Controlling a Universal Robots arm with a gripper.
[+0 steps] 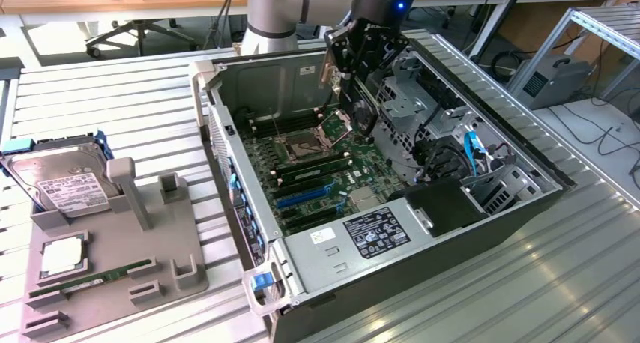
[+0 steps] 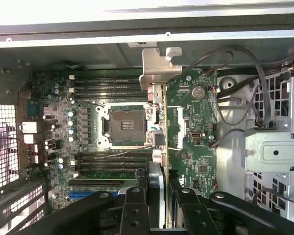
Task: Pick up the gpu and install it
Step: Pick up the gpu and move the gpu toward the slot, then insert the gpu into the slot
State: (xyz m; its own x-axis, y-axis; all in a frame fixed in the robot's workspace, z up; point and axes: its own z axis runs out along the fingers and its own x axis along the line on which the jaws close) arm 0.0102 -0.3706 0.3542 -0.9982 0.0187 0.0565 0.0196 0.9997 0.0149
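The gpu (image 1: 357, 107) hangs on edge above the open computer case (image 1: 232, 118), over the motherboard (image 1: 330, 174) near the CPU socket (image 1: 300, 144). My gripper (image 1: 362, 58) is shut on it from above. In the wrist view the gpu (image 2: 162, 142) is seen edge-on between my black fingers (image 2: 136, 205), with its silvery end bracket (image 2: 159, 66) at the far end toward the case wall. Below it lie the CPU socket (image 2: 126, 122) and the RAM slots (image 2: 108, 85). The card looks clear of the board, not seated in a slot.
A grey parts holder (image 1: 110, 283) stands on the slatted metal table at the exterior view's left, carrying a hard drive (image 1: 60, 182), a CPU (image 1: 62, 257) and a green RAM stick (image 1: 95, 275). Inside the case are blue slots (image 1: 305, 197), a power supply (image 1: 375, 231), a drive cage (image 1: 425, 107) and cables.
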